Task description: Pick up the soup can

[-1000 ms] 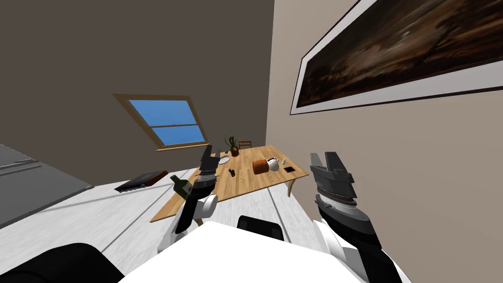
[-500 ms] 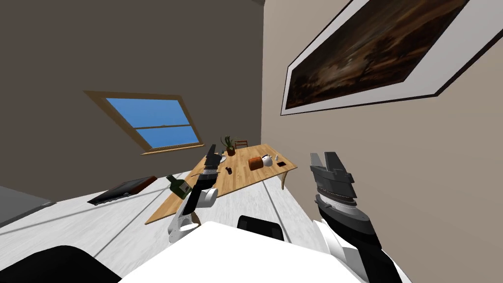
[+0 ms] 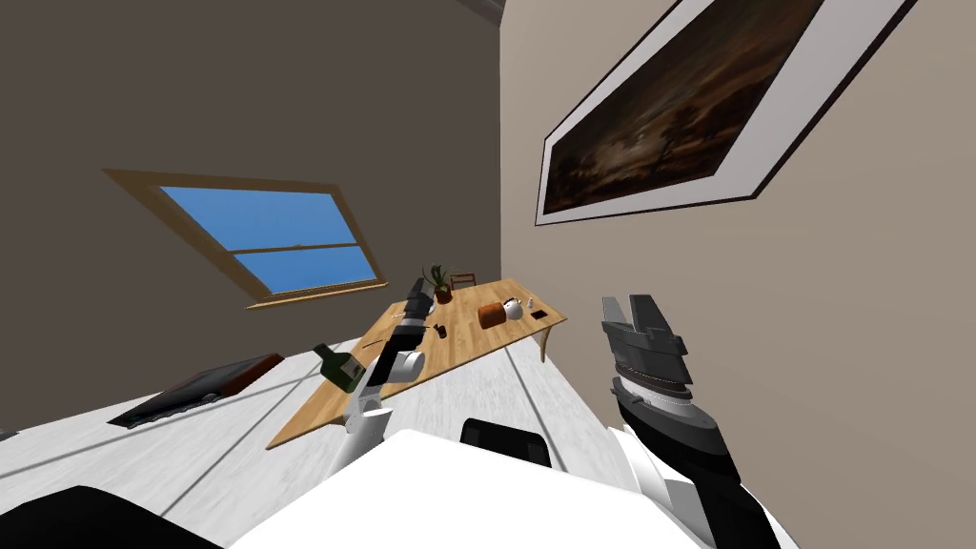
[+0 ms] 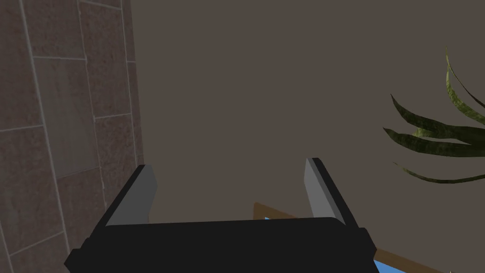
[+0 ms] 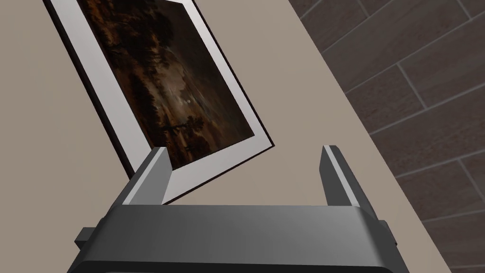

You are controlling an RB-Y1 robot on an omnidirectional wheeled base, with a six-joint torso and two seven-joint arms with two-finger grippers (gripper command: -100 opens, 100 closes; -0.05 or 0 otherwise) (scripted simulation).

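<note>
A wooden table is seen ahead, against the wall. The left gripper is held out over it, jaws spread wide. The right gripper is raised well apart from it, jaws likewise spread. On the table a green bottle, a brown loaf and a white teapot are spotted. The soup can cannot be told among the small things there.

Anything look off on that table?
The dark green bottle at the wooden table's left edge is upright like the potted plant. It is standing, with its neck pointing up. No spill is visible. The other items are too small to judge.
</note>
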